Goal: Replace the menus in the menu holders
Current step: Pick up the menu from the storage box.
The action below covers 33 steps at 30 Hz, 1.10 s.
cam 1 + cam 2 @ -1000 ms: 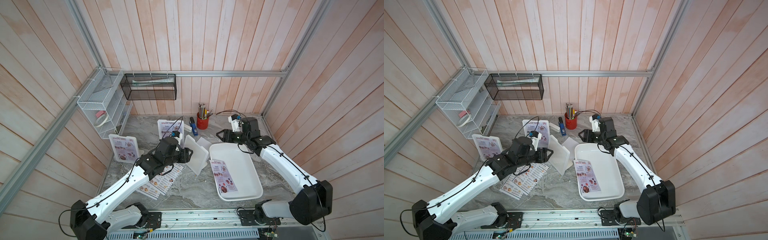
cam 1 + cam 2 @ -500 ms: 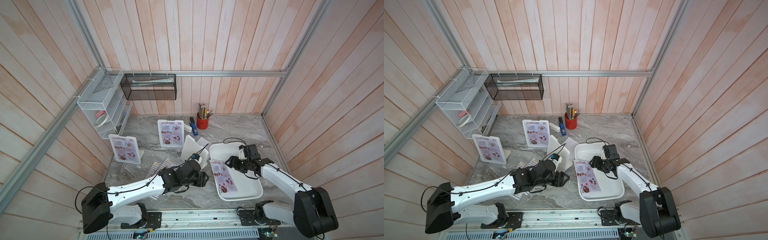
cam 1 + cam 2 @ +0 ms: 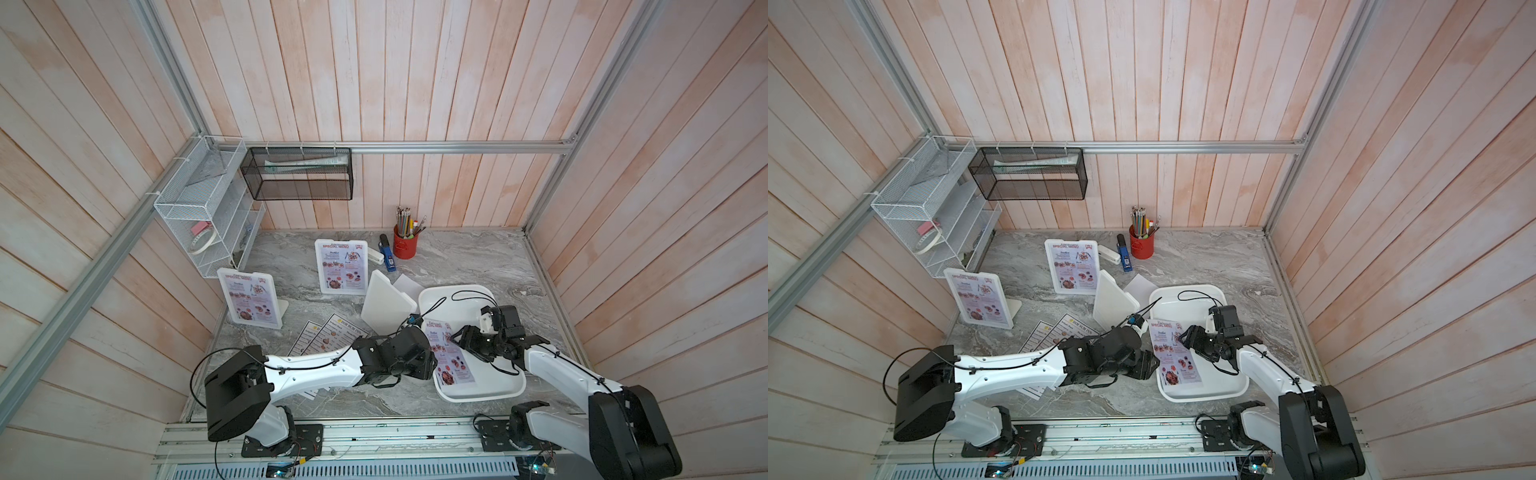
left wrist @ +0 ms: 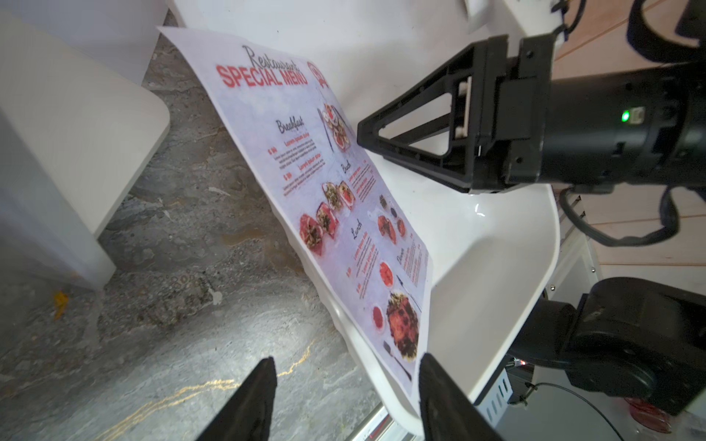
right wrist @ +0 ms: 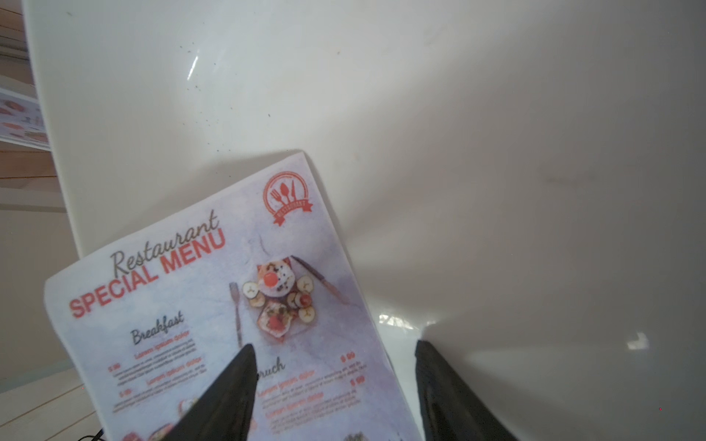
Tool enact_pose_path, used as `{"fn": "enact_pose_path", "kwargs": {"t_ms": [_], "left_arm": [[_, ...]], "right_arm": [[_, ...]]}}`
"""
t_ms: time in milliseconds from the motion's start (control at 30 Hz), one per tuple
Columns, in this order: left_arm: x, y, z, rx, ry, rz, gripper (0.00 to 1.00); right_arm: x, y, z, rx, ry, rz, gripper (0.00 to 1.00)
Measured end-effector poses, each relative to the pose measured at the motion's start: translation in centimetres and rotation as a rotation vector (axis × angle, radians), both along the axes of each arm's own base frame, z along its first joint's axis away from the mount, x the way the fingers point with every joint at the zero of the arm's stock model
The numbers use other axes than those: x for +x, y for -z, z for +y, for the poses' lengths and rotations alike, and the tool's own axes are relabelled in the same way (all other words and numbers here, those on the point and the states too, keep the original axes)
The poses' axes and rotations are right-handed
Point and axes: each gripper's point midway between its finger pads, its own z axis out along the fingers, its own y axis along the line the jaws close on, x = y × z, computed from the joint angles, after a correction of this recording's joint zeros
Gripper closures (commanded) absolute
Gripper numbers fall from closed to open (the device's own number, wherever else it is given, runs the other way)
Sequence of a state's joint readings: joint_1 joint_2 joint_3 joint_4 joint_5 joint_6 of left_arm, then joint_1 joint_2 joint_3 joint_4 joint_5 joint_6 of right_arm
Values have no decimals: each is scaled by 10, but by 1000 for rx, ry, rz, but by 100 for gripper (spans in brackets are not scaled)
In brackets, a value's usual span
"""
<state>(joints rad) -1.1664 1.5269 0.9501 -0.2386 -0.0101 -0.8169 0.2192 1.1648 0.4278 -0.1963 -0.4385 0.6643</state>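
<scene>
In both top views the pinkish paper sheet headed "SPECIAL MENU" (image 3: 451, 353) lies draped over the rim of the shallow white plastic tray (image 3: 490, 390), at 4 o'clock on the grey marbled counter (image 3: 457, 257). My left arm (image 3: 316, 370) reaches in from 8 o'clock and my right arm (image 3: 557, 370) from 4 o'clock, meeting at it. One white plastic menu holder (image 3: 251, 299) stands filled at 10 o'clock, a second filled holder (image 3: 341, 266) at 12, and a third holder (image 3: 386, 305), showing only white, tilts near the centre. White "DIM SUM INN" sheets (image 3: 332, 336) lie at 7 o'clock.

In the left wrist view the left jaws are spread and empty, the sheet's corner just beside one finger (image 4: 443, 404).

In the right wrist view the right jaws are spread too, astride the sheet's long edge, pinching nothing.

I judge the sheet light, limp and slippery on that glossy tray; I would pinch the edge overhanging the rim, where a finger fits beneath.
</scene>
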Motion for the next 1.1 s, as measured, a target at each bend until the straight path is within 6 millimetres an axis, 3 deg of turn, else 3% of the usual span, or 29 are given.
{"fn": "enact_pose_path", "kwargs": {"t_ms": [400,1100], "left_arm": [[12,18,-12,22,-37,-10,42],[30,12,-21,-13,-70,-30,65]], "right_arm": [[-7,-2,16,80,-27,18,35],[-6,-9,28,143,-41,16,36]]}}
